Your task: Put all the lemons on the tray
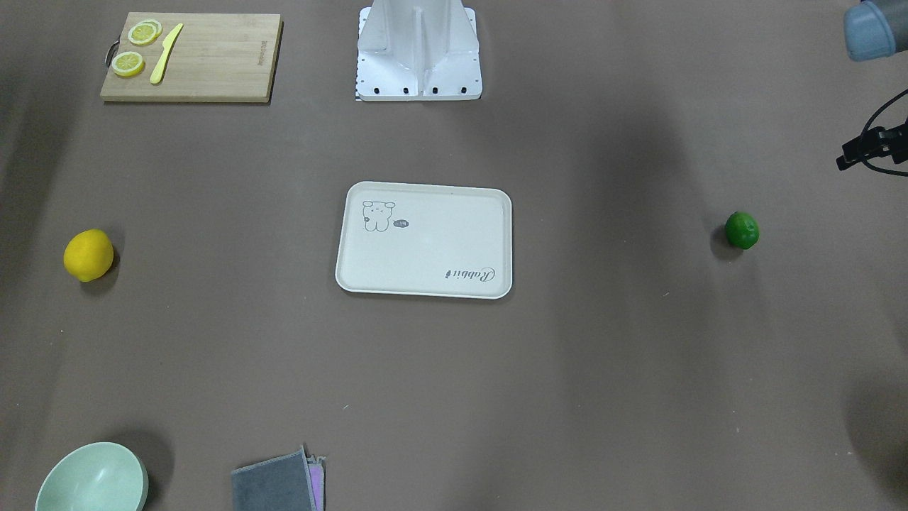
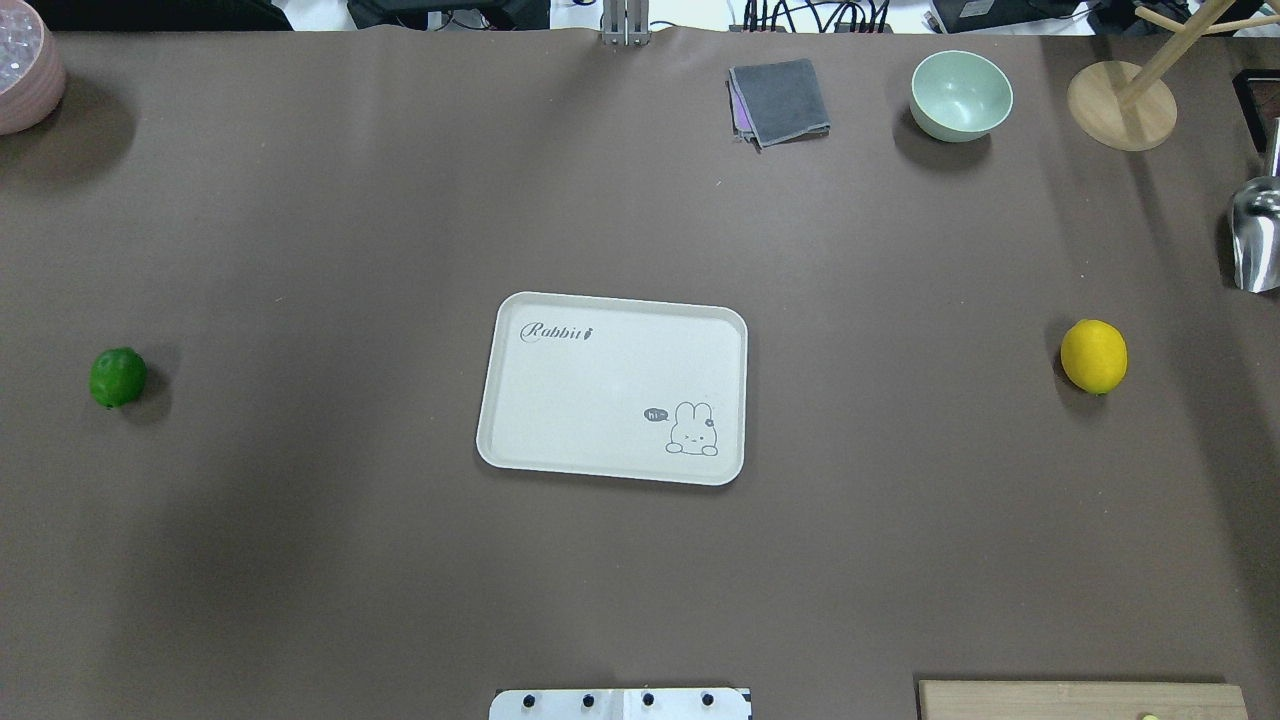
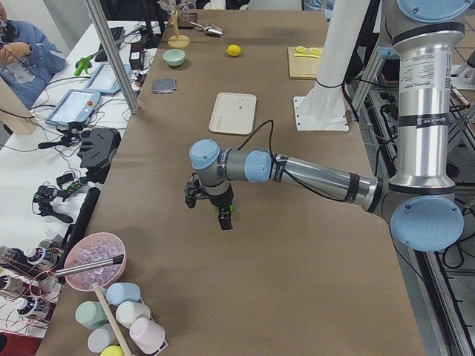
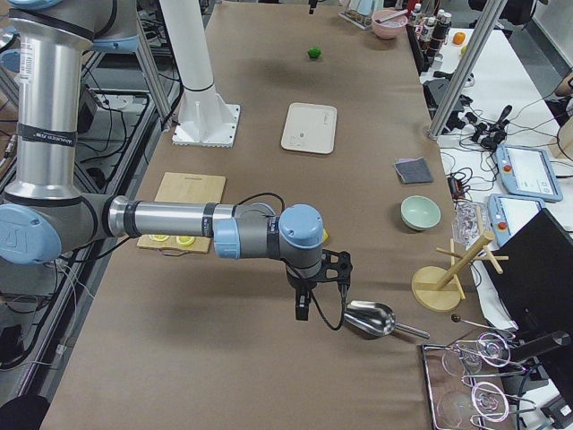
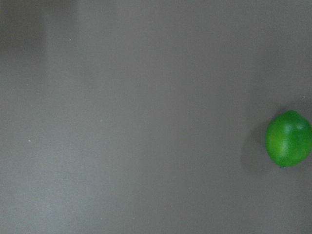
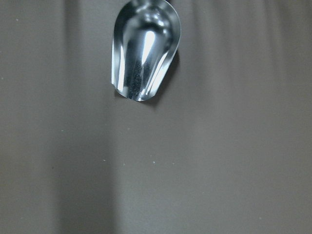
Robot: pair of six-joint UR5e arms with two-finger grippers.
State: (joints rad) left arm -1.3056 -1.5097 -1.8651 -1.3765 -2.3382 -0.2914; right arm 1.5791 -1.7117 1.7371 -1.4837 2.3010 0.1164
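Observation:
The yellow lemon [image 1: 89, 254] lies on the brown table far to the robot's right [image 2: 1093, 356]. The smaller green lemon [image 1: 742, 230] lies far to its left [image 2: 118, 377] and shows at the right edge of the left wrist view [image 5: 288, 139]. The cream tray [image 2: 610, 390] with the rabbit drawing sits bare in the middle [image 1: 425, 248]. My left gripper [image 3: 221, 221] points down close by the green lemon. My right gripper [image 4: 303, 309] points down near a metal scoop [image 6: 145, 48]. I cannot tell whether either gripper is open or shut.
A wooden cutting board [image 1: 213, 60] with lemon slices and a yellow knife lies near the robot base [image 1: 418, 64]. A green bowl [image 2: 960, 95], grey cloth [image 2: 780, 100], wooden stand [image 2: 1120, 105] and pink bowl [image 2: 25, 65] line the far edge.

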